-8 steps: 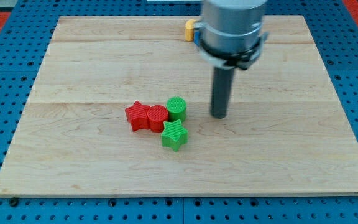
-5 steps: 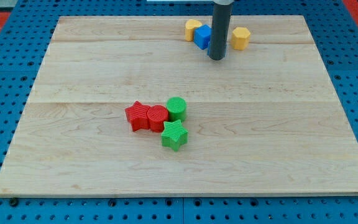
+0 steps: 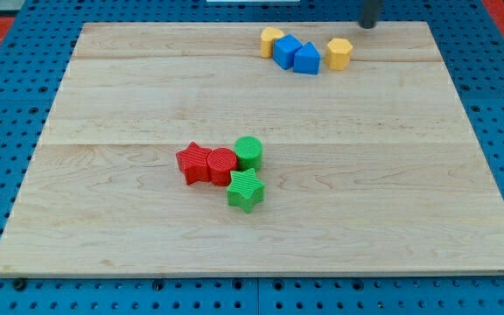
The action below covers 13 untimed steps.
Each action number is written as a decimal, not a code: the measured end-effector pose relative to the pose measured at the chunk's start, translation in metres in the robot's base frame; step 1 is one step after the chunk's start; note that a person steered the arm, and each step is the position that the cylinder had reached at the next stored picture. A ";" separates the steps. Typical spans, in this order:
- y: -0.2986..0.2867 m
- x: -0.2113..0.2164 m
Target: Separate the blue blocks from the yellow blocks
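My tip stands at the view's top edge, up-right of the yellow hexagonal block.

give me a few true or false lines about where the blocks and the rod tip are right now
1. Two blue blocks sit between two yellow blocks. True: left yellow block, right yellow block.
2. My tip touches a blue block. False: it is near the view's top edge, apart from all blocks.
3. The red star touches the red cylinder. True.
4. The green star lies at the view's top. False: it lies mid-board, below the green cylinder.
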<state>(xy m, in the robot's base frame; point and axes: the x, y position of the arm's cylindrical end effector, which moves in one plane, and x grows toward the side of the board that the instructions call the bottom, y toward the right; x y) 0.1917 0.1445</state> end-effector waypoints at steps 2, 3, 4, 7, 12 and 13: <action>-0.052 0.043; -0.058 0.069; -0.071 0.080; -0.053 0.045; -0.064 0.128; -0.001 0.128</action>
